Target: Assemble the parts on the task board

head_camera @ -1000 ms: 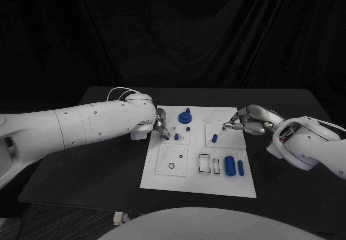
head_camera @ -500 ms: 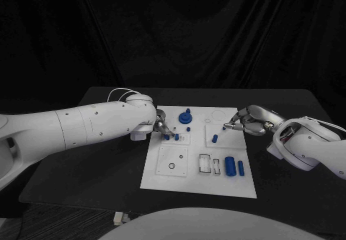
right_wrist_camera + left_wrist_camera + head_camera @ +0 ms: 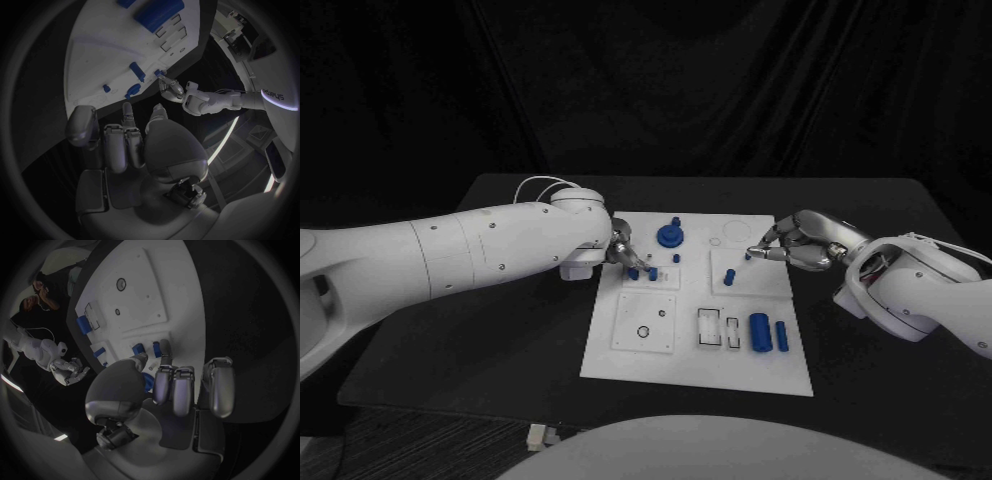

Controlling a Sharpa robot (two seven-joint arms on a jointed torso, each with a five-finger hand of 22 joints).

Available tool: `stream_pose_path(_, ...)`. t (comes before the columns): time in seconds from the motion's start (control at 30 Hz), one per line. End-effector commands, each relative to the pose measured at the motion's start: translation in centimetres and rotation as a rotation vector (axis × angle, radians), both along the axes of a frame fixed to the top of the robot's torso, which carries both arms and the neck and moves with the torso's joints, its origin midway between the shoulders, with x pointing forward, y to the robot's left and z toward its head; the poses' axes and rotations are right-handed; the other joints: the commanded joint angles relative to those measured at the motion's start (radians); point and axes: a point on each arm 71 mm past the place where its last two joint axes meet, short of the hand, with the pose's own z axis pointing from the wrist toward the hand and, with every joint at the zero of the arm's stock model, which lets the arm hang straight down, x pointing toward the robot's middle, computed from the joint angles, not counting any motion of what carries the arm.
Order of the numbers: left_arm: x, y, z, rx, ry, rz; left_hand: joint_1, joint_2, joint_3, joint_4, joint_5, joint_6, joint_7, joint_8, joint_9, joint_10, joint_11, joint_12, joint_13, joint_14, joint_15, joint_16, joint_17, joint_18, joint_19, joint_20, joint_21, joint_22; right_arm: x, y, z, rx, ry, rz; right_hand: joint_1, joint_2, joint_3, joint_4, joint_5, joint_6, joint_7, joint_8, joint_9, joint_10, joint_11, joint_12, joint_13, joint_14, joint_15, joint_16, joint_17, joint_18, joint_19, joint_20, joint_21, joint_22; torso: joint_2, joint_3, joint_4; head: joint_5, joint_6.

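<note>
Meanwhile both silver hands, left hand [image 3: 623, 256] and right hand [image 3: 790, 240], hover nearly closed, empty, over the smooth white task board [image 3: 661, 360] (blue pegs [image 3: 652, 273]).

Matt white task board [image 3: 668, 350]; matt black table [image 3: 502, 340].

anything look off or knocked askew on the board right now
Nothing stands out. The task board lies flat on the table, the blue gear-like part and small pegs stand upright, and two blue cylinders lie side by side. Each robot hand, left and right, works at the board's far end.
</note>
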Motion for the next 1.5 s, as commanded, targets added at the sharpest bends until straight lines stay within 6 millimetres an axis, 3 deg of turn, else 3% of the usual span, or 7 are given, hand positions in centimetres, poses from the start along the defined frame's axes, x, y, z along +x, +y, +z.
stream_pose_path(0.03, -0.37, -0.16, -0.73, -0.013, 0.019, -0.017, -0.009, 0.006, -0.010, -0.001, -0.002, 0.001, -0.005, -0.001, -0.002, 0.045, 0.005, -0.005, 0.179, 0.104, 0.009, 0.003, 0.263, 0.018, 0.028, 0.005, -0.003, 0.211, -0.02, -0.08, -0.17, -0.007, 0.008, -0.009, 0.008, 0.005, -0.005, 0.000, 0.004, -0.003, -0.005, 0.003, 0.001, 0.060, -0.006, -0.004, 0.198, 0.062, -0.007, -0.003, 0.086, 0.006, -0.001, 0.000, -0.006, 0.107, 0.000, -0.0001, 0.0000, 0.001, 0.000)
stream_pose_path(0.33, -0.38, -0.13, -0.84, -0.019, 0.015, -0.014, 0.001, 0.014, -0.036, -0.002, 0.003, 0.025, -0.015, 0.042, 0.021, 0.044, -0.003, -0.005, 0.177, 0.104, 0.004, 0.003, 0.263, 0.018, 0.028, 0.002, -0.003, 0.211, 0.00, -0.04, -0.19, -0.007, 0.007, -0.009, 0.009, 0.006, -0.005, 0.000, 0.004, -0.002, -0.005, 0.003, 0.001, 0.059, -0.006, -0.004, 0.197, 0.062, -0.007, -0.004, 0.085, 0.006, -0.001, 0.000, -0.006, 0.107, 0.000, -0.0001, 0.0001, 0.000, 0.000)
stream_pose_path(0.53, -0.38, -0.13, -0.89, -0.022, 0.013, -0.013, 0.018, 0.028, -0.073, -0.002, 0.010, 0.006, -0.025, 0.124, 0.100, 0.043, -0.011, -0.005, 0.176, 0.104, -0.003, 0.003, 0.263, 0.018, 0.029, -0.005, -0.003, 0.211, 0.01, -0.03, -0.20, -0.006, 0.007, -0.009, 0.009, 0.006, -0.005, 0.000, 0.004, -0.002, -0.005, 0.003, 0.001, 0.059, -0.006, -0.004, 0.197, 0.062, -0.007, -0.004, 0.085, 0.006, -0.001, 0.000, -0.006, 0.107, 0.000, 0.0000, -0.0001, 0.000, 0.000)
stream_pose_path(0.73, -0.41, -0.15, -0.93, -0.024, 0.014, -0.014, 0.027, 0.035, -0.088, -0.002, 0.015, -0.005, -0.029, 0.164, 0.137, 0.044, -0.014, -0.004, 0.176, 0.104, -0.006, 0.003, 0.263, 0.018, 0.029, -0.007, -0.002, 0.211, 0.00, -0.02, -0.21, -0.006, 0.007, -0.009, 0.011, 0.006, -0.004, 0.000, 0.004, -0.002, -0.005, 0.003, 0.001, 0.059, -0.006, -0.005, 0.197, 0.062, -0.007, -0.004, 0.085, 0.006, -0.002, 0.000, -0.007, 0.107, 0.000, 0.0001, 0.0002, 0.000, 0.000)
stream_pose_path(1.23, -0.43, 0.00, -0.99, -0.025, 0.011, -0.008, 0.027, 0.037, -0.096, -0.001, 0.015, -0.011, -0.030, 0.178, 0.150, 0.044, -0.015, -0.004, 0.176, 0.104, -0.006, 0.003, 0.263, 0.018, 0.029, -0.008, -0.003, 0.211, -0.01, -0.03, -0.24, -0.006, 0.006, -0.009, 0.011, 0.006, -0.004, 0.000, 0.004, -0.002, -0.005, 0.003, 0.001, 0.059, -0.006, -0.005, 0.197, 0.062, -0.007, -0.004, 0.085, 0.006, -0.002, 0.000, -0.007, 0.107, 0.000, 0.0000, 0.0001, -0.001, 0.000)
stream_pose_path(1.5, -0.83, 0.75, -0.47, -0.073, -0.040, 0.021, 0.028, 0.018, -0.125, -0.002, 0.017, -0.033, -0.028, 0.195, 0.168, 0.046, -0.014, 0.000, 0.178, 0.104, -0.006, 0.003, 0.263, 0.017, 0.030, -0.008, 0.000, 0.212, -0.02, -0.24, -0.25, -0.008, 0.007, -0.013, 0.012, 0.007, -0.005, 0.001, 0.004, -0.002, -0.005, 0.003, 0.001, 0.059, -0.006, -0.005, 0.196, 0.061, -0.007, -0.005, 0.084, 0.006, -0.002, 0.000, -0.008, 0.107, 0.000, -0.0001, 0.0009, -0.004, 0.000)
